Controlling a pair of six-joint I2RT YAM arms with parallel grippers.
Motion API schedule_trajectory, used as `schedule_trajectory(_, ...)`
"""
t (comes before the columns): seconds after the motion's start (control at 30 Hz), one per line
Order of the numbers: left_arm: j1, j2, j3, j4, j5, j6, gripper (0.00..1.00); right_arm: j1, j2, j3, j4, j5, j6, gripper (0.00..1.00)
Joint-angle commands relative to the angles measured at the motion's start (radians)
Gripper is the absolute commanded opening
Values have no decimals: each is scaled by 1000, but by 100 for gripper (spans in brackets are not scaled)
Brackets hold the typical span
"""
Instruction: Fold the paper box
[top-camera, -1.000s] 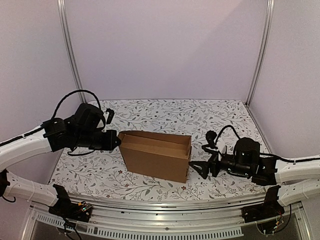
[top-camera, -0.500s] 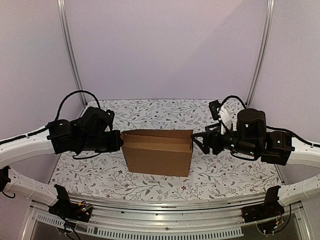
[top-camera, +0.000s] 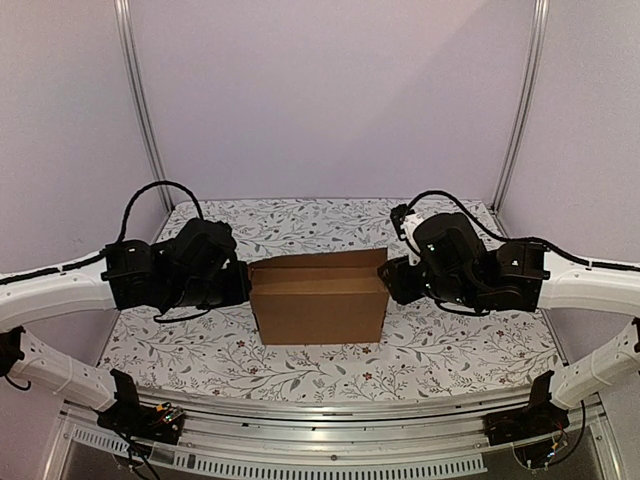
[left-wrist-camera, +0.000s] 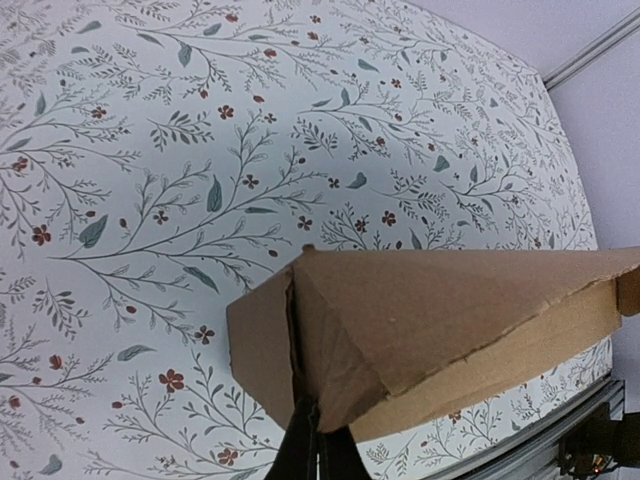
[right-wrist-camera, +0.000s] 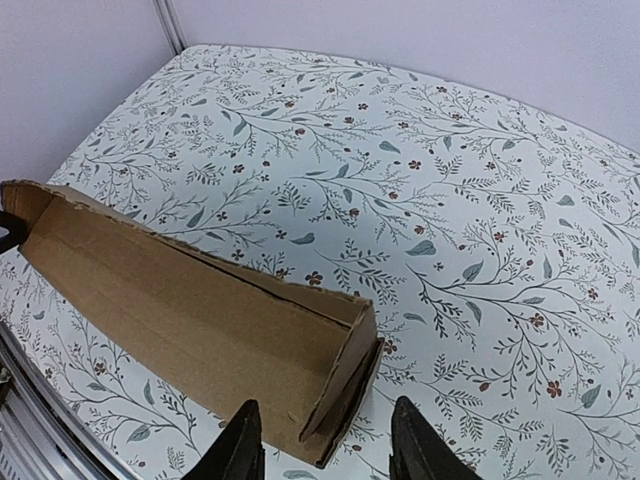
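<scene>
The paper box (top-camera: 320, 298), plain brown cardboard, stands in the middle of the flowered table with its top open. My left gripper (top-camera: 243, 285) is at its left end. In the left wrist view that gripper (left-wrist-camera: 315, 452) is shut, its tips against the seam between the end panels of the box (left-wrist-camera: 430, 310); I cannot tell whether any cardboard sits between them. My right gripper (top-camera: 392, 280) is at the right end. In the right wrist view it (right-wrist-camera: 325, 448) is open, with the end corner of the box (right-wrist-camera: 200, 310) between its fingers (right-wrist-camera: 240, 445), which stand apart from the cardboard.
The table (top-camera: 450, 340) carries a floral-patterned cover and is enclosed by pale walls with metal posts (top-camera: 518, 110) at the back corners. A metal rail (top-camera: 320, 420) runs along the near edge, by the arm bases.
The right arm rose and swung in from low on the right to the box's right end, its jaws narrowing. The box turned square to the front, and the left gripper followed its left end.
</scene>
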Motion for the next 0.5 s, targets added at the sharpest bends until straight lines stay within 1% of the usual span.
schedule_trajectory(0.0, -24, 38, -15, -106, 28, -20, 0, 6, 39, 32, -42, 72, 29, 40)
schedule_trajectory(0.1, -25, 38, -16, -105, 27, -18, 0, 6, 58, 37, -35, 70, 30, 35)
schedule_trajectory(0.23, -26, 38, -16, -104, 25, -15, 0, 5, 70, 43, -34, 76, 26, 23)
schedule_trajectory(0.4, -27, 33, -15, -105, 28, -8, 0, 6, 68, 38, -45, 108, 26, 16)
schedule_trajectory(0.47, -27, 32, -16, -105, 27, -7, 0, 6, 66, 33, -46, 114, 28, 11)
